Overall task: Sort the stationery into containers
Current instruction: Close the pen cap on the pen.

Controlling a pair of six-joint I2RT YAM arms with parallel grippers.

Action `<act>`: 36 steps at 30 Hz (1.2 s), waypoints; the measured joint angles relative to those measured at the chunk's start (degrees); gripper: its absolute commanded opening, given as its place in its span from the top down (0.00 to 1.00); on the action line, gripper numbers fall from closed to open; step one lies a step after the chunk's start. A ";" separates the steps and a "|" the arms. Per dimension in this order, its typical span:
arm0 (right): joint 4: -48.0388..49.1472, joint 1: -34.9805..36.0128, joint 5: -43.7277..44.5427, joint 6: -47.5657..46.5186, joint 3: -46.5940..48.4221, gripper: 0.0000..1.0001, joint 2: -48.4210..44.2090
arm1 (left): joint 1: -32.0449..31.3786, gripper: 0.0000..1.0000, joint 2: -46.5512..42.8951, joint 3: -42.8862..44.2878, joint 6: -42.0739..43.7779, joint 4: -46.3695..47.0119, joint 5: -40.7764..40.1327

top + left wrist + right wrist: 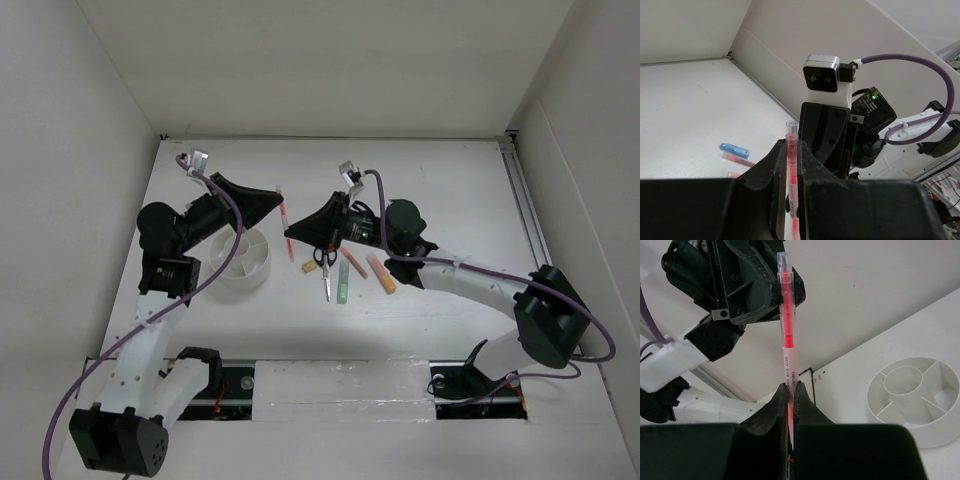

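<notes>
**Pink pen pinched by both claws, tub off to the left**

Pink pen (pixel 285 214) sits between the two arms, and both of them have it. The left claw (pixel 277 193) is closed on the far end and the right claw (pixel 290 234) is closed near the middle. Each wrist view shows narrow fingers pressed flat against the barrel with no gap. The pen appears to hang clear of the tabletop (pixel 440 180) instead of lying on it.

From above, its long axis runs from far to near with a slight lean to the right at the near end. The two claws face each other across that line.

The white tub (pixel 243 262) lies to the left of the pen and a little nearer the arm bases, partly under the left forearm. That makes the left arm the closer one. My judgement is that the coming move turns on one claw letting go so the other can swing the pen over a wedge compartment (the right wrist view shows the compartments bare).

The scissors (pixel 326 265), green marker (pixel 343 291), orange marker (pixel 381 273) and small tan eraser (pixel 308 268) lie on the tabletop just right of the tub, not yet sorted.

Small dark print runs along the pen's white label in the right wrist view, too fine to read with confidence.
</notes>
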 measured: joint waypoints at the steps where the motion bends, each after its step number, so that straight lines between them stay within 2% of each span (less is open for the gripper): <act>1: 0.00 0.00 0.00 0.04 0.13 1.00 0.15 | 0.00 1.00 -0.17 0.00 0.33 -0.26 -0.22; 23: -3.67 -0.81 -4.81 1.77 6.10 1.00 3.23 | 0.04 1.00 -3.04 -0.15 4.68 -2.49 -3.65; 35: -3.56 -0.79 -6.08 1.97 6.29 1.00 3.28 | 0.04 1.00 -3.76 -0.15 5.18 -3.15 -3.63; 36: -3.37 -0.79 -6.23 1.97 6.27 1.00 3.39 | 0.04 0.93 -3.74 -0.15 5.16 -3.13 -3.52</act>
